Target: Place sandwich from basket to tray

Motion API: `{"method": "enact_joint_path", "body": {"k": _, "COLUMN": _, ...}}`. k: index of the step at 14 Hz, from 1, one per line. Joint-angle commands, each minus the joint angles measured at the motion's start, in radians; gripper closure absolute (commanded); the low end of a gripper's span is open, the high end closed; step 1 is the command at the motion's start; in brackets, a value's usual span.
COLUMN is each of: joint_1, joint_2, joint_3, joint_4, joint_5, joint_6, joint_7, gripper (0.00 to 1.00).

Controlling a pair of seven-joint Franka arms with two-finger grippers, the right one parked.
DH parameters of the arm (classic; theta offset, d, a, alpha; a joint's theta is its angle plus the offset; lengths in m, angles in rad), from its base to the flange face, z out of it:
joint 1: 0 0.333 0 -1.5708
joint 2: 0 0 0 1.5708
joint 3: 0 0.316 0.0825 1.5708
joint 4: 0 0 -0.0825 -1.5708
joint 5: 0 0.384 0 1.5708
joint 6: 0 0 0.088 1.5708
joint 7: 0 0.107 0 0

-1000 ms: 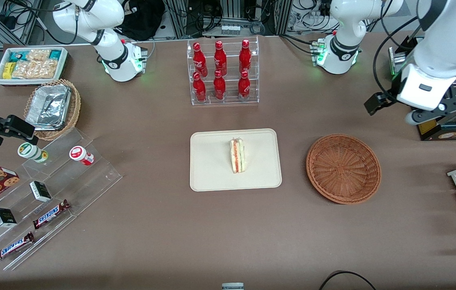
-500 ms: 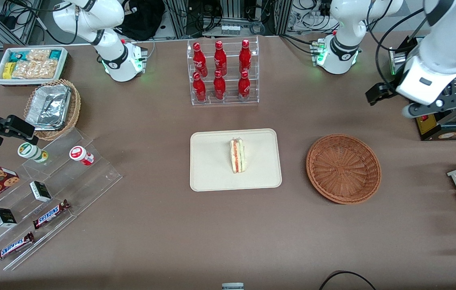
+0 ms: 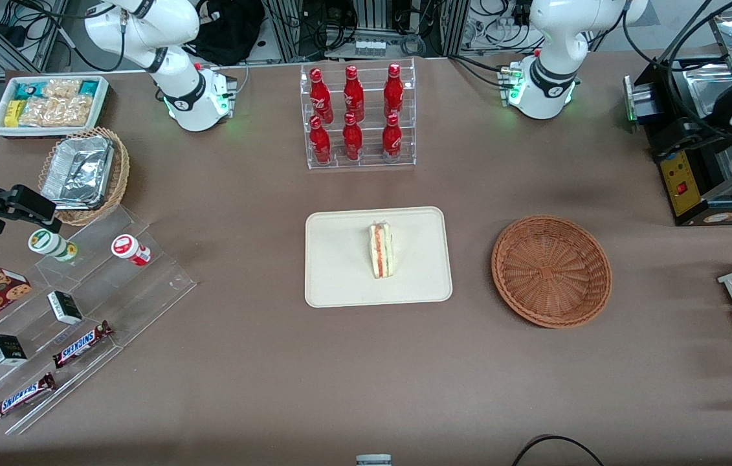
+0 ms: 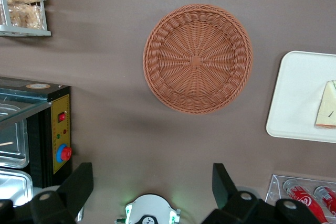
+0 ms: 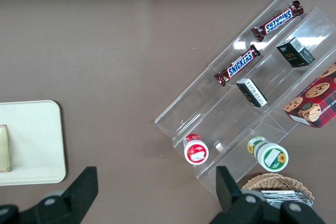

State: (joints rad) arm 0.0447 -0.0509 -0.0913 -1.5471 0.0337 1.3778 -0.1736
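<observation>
Sandwich [image 3: 381, 250] lies on the tray [image 3: 340, 272], beside the empty basket [image 3: 551, 270]. We judge it light, soft, crushable; grip gently across the bread faces. Gripper [image 4: 152, 184] high above basket toward the working arm's end, fingers wide apart, holding nothing.

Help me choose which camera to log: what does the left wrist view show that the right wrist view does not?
Only the left wrist view shows the basket, with nothing in it, the black box with a red button, red bottles and the left arm's claw, open, high above the table. Only the right wrist view shows the clear stand with Snickers bars, cookie box and small jars. Both show the tray with the sandwich lying on it.
</observation>
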Motion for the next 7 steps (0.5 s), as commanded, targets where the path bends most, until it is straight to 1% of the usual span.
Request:
{"method": "enact_joint_path", "body": {"k": 1, "joint_1": -0.025, "joint_2": 0.048, "joint_3": 0.015, "joint_4": 0.032, "joint_5": -0.002, "joint_6": 0.003, "joint_7": 0.013, "gripper": 0.0}}
{"method": "enact_joint_path", "body": {"k": 5, "joint_1": -0.016, "joint_2": 0.056, "joint_3": 0.015, "joint_4": 0.038, "joint_5": -0.012, "joint_6": 0.044, "joint_7": 0.097, "gripper": 0.0}}
{"method": "enact_joint_path", "body": {"k": 7, "joint_1": -0.013, "joint_2": 0.078, "joint_3": 0.013, "joint_4": 0.083, "joint_5": -0.015, "joint_6": 0.041, "joint_7": 0.095, "gripper": 0.0}}
